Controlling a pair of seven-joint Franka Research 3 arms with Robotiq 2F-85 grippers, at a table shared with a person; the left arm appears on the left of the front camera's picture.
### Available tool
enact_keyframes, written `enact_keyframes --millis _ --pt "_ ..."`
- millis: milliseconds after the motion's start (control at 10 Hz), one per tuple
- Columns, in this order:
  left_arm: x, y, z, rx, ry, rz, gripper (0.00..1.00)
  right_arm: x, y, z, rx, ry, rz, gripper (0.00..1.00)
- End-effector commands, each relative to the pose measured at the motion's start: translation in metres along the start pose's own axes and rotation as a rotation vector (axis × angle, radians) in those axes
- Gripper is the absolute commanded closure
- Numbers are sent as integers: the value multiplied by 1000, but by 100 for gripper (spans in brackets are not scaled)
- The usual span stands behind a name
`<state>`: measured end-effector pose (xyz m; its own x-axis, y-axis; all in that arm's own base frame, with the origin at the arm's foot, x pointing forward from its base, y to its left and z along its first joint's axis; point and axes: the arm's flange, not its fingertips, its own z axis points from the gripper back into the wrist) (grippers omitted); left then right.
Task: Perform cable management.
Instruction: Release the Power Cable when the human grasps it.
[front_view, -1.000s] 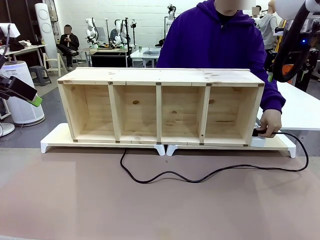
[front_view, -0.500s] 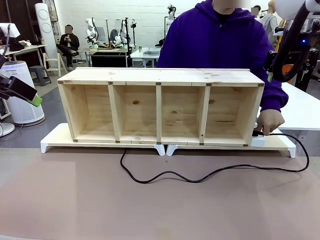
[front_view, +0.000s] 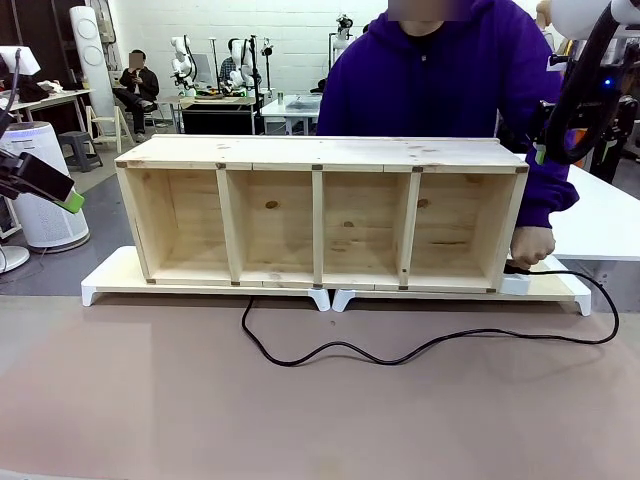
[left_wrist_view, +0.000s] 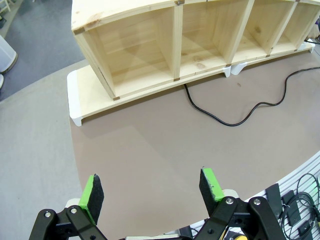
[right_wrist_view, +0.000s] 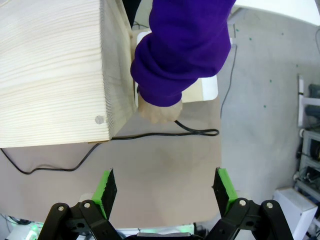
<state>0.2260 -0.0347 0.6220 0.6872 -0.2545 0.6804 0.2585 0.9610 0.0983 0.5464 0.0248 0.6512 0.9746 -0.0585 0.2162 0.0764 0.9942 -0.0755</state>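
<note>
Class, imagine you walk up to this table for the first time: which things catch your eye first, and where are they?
A long wooden shelf with four open compartments stands on white risers across the table's far side. A black cable snakes over the brown tabletop in front of it, from under the shelf's middle to its right end, where a person in a purple hoodie has a fist on the cable's end.

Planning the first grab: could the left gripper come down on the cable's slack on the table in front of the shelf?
Probably yes. The cable lies loose on bare table, nothing over it, and the left gripper hangs open above that surface. The person's hand holds only the far end.
</note>
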Motion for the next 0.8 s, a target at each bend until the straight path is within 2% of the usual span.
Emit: enact_keyframes --millis 0,700 --pt "1 1 0 -2 -7 9 0 0 -1 -1 2 6 -2 0" --pt "1 1 0 -2 -7 9 0 0 -1 -1 2 6 -2 0"
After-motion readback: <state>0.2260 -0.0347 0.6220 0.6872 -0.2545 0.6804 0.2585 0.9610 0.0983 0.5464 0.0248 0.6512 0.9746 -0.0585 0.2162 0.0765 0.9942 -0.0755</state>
